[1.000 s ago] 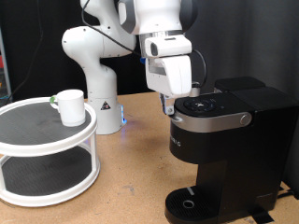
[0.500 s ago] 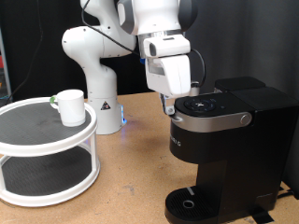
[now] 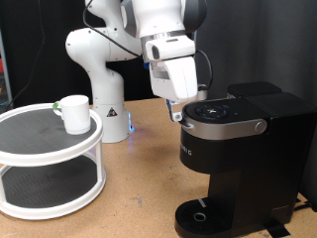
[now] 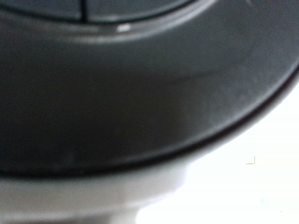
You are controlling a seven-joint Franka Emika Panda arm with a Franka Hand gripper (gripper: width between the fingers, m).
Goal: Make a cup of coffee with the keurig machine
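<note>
Counting one cup (image 3: 73, 112), one keurig machine (image 3: 241, 159), one gripper (image 3: 177, 115).

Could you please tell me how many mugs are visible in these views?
1: the cup stands on the top tier of the white two-tier stand, at the exterior view's left. Others may be hidden.

Your wrist view is a blur: only the keurig machine (image 4: 140, 103) top, cropped on all sides. Gripper (image 3: 178, 112) fingertips are at the front of the machine's lid, too small to judge whether open or shut. The exterior view's right edge cuts the machine.
</note>
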